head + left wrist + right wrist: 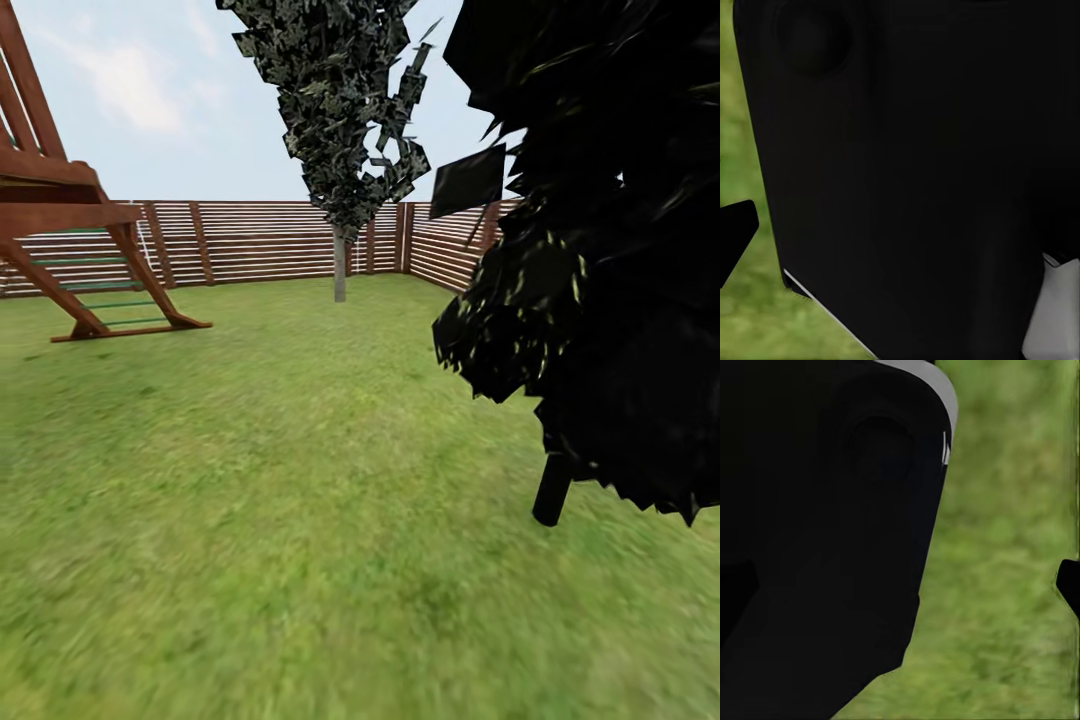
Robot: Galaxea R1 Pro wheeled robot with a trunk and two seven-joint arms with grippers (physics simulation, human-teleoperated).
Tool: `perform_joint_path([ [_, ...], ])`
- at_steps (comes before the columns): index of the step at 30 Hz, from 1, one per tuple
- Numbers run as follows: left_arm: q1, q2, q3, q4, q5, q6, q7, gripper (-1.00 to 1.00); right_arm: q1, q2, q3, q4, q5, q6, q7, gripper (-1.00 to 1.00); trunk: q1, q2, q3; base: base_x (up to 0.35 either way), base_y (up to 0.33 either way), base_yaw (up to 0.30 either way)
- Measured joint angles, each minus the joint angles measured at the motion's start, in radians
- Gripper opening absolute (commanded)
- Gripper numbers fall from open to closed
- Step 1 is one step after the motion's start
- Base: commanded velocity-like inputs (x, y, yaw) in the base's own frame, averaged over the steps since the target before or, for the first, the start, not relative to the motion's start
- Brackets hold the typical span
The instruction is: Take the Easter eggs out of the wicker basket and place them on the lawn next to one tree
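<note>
Grass fills the near ground: the lawn (300, 520) runs mottled green from the head view's lower edge out to the fence. Close at the right of that view stands a near-black, cone-shaped tree (610, 250) on a short dark stem, its foliage reaching to the top of the picture. Further off at the left is a red-brown wooden play frame (70, 220) with green rungs, its feet on the grass. Beyond it, near the far corner of the garden, stands a second tree (340, 110) with dark speckled leaves and a thin pale trunk, just before the brown slat fence (250, 240), under pale sky.

The left wrist view shows a large black robot body (915, 172) close to the lens, a strip of grass beside it, and one dark finger tip (735, 229) at the edge. The right wrist view shows a similar black body (817, 547), blurred grass, and a dark tip (1070, 581) at the edge. Whether either claw is wide or narrow cannot be told.
</note>
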Motion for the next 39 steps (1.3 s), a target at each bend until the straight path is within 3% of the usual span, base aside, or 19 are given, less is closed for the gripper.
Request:
perform_joint_path([
  [24, 0.0, -0.002, -0.001, 0.001, -0.001, 0.001, 0.0, 1.0, 0.0, -0.001, 0.0, 0.001, 0.001, 0.0, -0.001, 1.0, 0.0, 0.0, 0.0, 0.316, 0.0, 0.259],
  [39, 0.0, -0.002, -0.001, 0.002, 0.0, 0.001, 0.0, 1.0, 0.0, -0.002, 0.0, 0.001, 0.0, 0.004, 0.005, 1.0, 0.0, 0.0, 0.0, 0.315, 0.0, 0.018],
])
